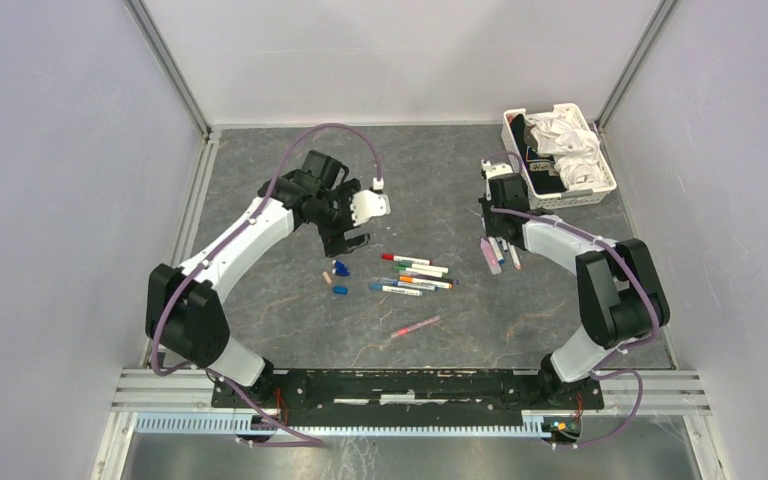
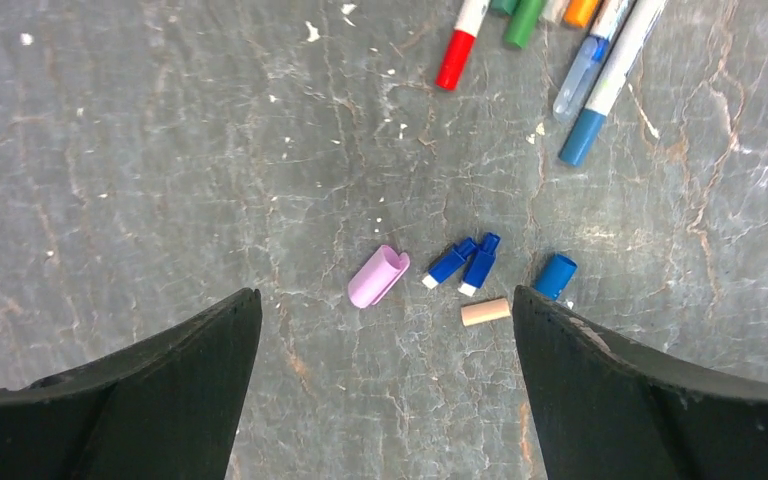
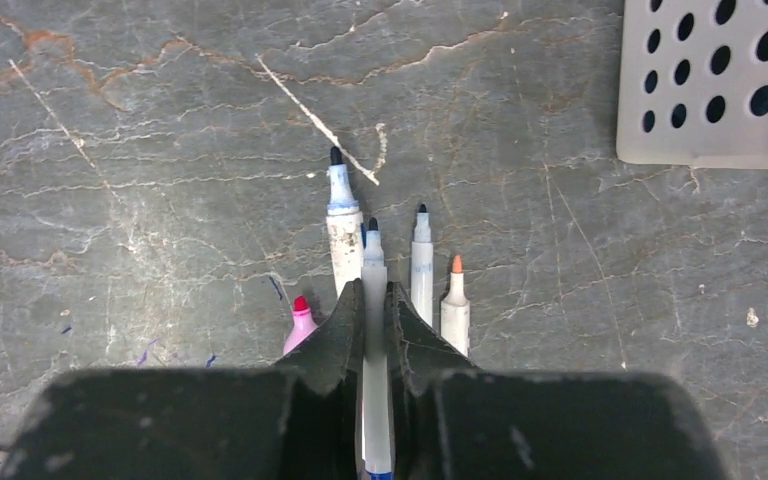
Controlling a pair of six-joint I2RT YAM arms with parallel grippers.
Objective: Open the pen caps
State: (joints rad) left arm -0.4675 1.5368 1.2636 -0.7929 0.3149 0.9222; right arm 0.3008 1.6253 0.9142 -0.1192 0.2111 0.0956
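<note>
Jaws of the left gripper (image 2: 385,310) stand wide and empty above a scatter of loose pen caps (image 2: 465,263), while the right gripper (image 3: 373,290) has its jaws pinched narrow on the barrel of an uncapped pen (image 3: 373,255) lying on the counter (image 1: 260,200).

Nearest the arm bases, at 6 o'clock from the middle of the counter, a pink pen (image 1: 415,326) lies alone; whether it is capped cannot be told. Beyond it, under the left wrist, a lilac cap (image 2: 378,276) rests between the open fingers, with two dark blue caps just beside it at 5 o'clock, a beige one (image 2: 485,312) at 6 o'clock and a lighter blue one (image 2: 555,275) past those. At 3 o'clock from this cluster sits a row of capped pens (image 1: 415,272), red, green, orange and blue caps on. Farther right, the held barrel lies parallel among the opened pens (image 3: 421,260), tips bare and pointing to 12 o'clock. The white basket (image 1: 600,190) stands in the far corner at 1 o'clock.

This looks like the close of one round: a cap lying loose on the left, its barrel being laid with the finished ones on the right. The next move calls for the right jaws to part and lift straight up without rolling the neighbours, then for both arms to converge on the capped row, one holding a barrel, the other pulling the cap along its axis.
</note>
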